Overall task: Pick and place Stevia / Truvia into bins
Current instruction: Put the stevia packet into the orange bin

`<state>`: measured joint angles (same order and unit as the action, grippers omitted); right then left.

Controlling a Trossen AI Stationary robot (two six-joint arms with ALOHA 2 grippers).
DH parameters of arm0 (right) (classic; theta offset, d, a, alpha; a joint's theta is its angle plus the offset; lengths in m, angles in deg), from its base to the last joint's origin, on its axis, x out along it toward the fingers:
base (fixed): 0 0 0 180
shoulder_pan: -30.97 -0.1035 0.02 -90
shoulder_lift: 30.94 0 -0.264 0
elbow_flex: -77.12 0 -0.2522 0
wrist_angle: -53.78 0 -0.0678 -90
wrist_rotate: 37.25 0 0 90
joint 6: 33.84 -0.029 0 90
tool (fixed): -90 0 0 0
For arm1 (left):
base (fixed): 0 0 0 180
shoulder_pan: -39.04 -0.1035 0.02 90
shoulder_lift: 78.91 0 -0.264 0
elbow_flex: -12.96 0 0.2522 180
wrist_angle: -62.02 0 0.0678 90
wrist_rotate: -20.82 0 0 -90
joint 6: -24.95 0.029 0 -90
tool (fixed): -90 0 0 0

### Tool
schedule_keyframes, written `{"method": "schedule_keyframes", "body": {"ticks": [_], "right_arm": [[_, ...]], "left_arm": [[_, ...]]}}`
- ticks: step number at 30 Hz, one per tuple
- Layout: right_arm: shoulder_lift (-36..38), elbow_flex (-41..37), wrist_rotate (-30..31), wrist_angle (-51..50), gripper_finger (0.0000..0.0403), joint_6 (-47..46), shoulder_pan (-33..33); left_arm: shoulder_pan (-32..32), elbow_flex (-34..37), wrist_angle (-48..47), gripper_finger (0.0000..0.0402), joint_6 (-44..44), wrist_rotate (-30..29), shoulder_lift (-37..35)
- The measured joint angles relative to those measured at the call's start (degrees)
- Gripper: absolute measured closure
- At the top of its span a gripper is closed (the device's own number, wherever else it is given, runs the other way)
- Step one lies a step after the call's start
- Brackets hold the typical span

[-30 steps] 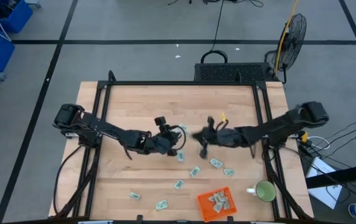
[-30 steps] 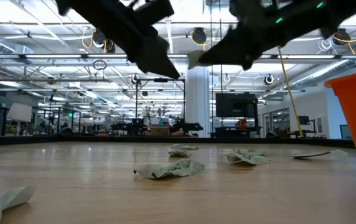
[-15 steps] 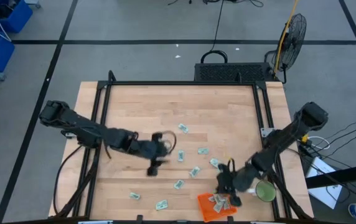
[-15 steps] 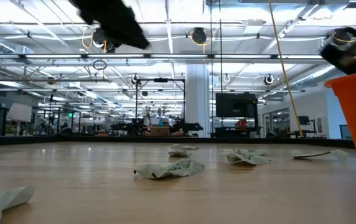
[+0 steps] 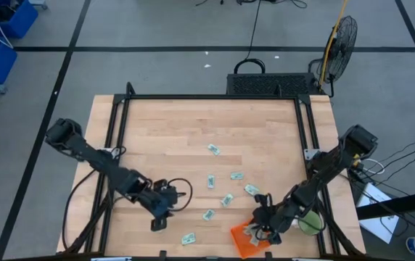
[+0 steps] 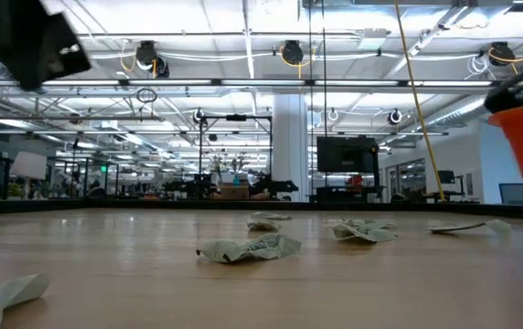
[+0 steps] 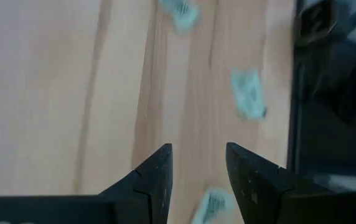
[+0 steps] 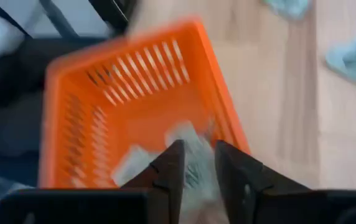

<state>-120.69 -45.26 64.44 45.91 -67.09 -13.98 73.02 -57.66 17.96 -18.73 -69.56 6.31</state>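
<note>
Orange basket (image 8: pixel 134 106) sits directly beneath our right pincer (image 8: pixel 195 163), fingers parted above sachets (image 8: pixel 187 146) inside; overhead partly shows these. Our left pincer (image 7: pixel 198 171) hovers spread over a desk sachet (image 7: pixel 212 204).

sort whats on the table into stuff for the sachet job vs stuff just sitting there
For the job:
sachets, loose on the wood
orange basket, some sachets inside
right gripper, over the basket
left gripper, above a near-edge sachet

Just lying about:
green mug
</note>
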Motion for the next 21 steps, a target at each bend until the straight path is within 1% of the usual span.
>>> {"method": "schedule_keyframes", "body": {"ticks": [4, 9, 13, 16, 21], "right_arm": [[3.31, 0.0, -2.69, 2.2, 0.0296, 3.79, 0.9], [7.51, 0.0, -2.63, 3.69, 0.0292, 11.66, 1.84], [9.67, 0.0, -1.7, 3.77, 0.0296, 18.07, 3.06], [10.44, 0.0, -1.05, 3.72, 0.0297, 21.82, 4.3], [10.55, 0.0, -1.24, 3.58, 0.0297, 26.7, 6.29]], "left_arm": [[1.01, 0.0, -0.44, 0.0247, -3.57, 4.72, 2.4], [2.67, 0.03, 0.74, 0.0247, -4.64, 7.55, 7.39], [3.98, 0.03, 0.53, 0.0248, -7.0, 11.11, 9.49], [4.98, 0.03, 0.96, 0.0255, -10.07, 11.34, 9.44], [7.17, 0.03, 2.53, 0.0285, -15.61, 11.03, 9.45]]}}
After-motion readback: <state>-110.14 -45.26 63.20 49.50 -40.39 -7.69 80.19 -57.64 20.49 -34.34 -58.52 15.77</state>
